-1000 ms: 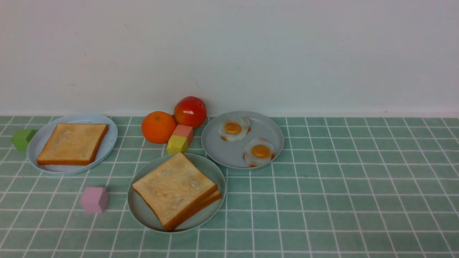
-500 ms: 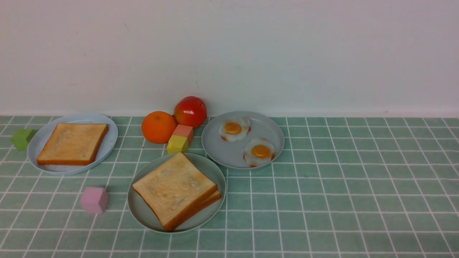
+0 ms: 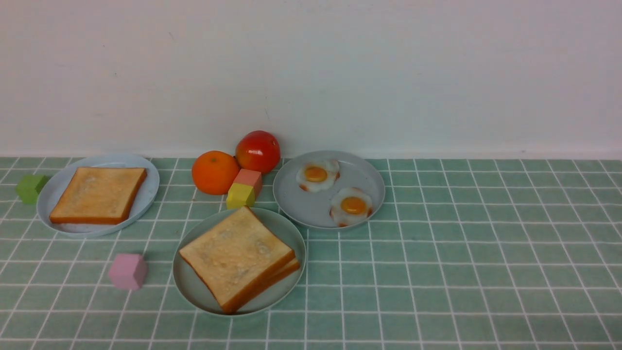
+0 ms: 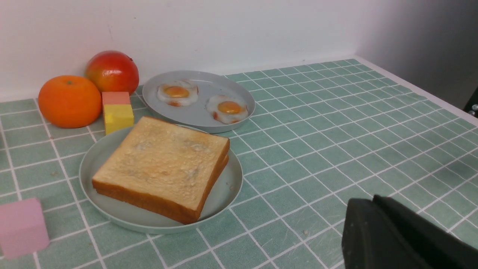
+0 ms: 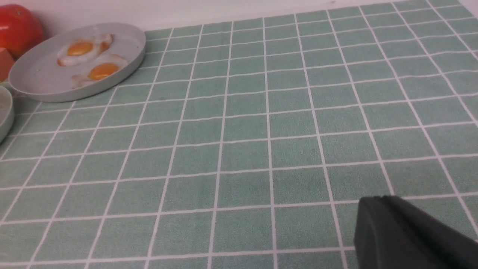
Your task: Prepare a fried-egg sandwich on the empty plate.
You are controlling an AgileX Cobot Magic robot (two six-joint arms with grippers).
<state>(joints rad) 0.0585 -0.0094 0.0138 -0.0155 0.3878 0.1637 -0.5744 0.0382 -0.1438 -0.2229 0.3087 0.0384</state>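
Two golden toast slices lie stacked as the fried-egg sandwich (image 3: 238,257) (image 4: 160,168) on the pale mint plate (image 3: 194,292) (image 4: 226,190) at the front middle. Nothing of an egg shows between the slices. Neither arm appears in the front view. In the left wrist view my left gripper (image 4: 373,200) is shut with nothing in it, above bare tiles and apart from the plate. In the right wrist view my right gripper (image 5: 381,198) is also shut and holds nothing, over bare tiles far from the plates.
A grey plate (image 3: 291,206) behind the sandwich holds two fried eggs (image 3: 317,174). A bluish plate (image 3: 148,192) at the left holds one toast slice (image 3: 99,194). An orange (image 3: 215,171), a red fruit (image 3: 258,150), and yellow (image 3: 240,195), pink (image 3: 127,271) and green (image 3: 30,188) blocks stand around.
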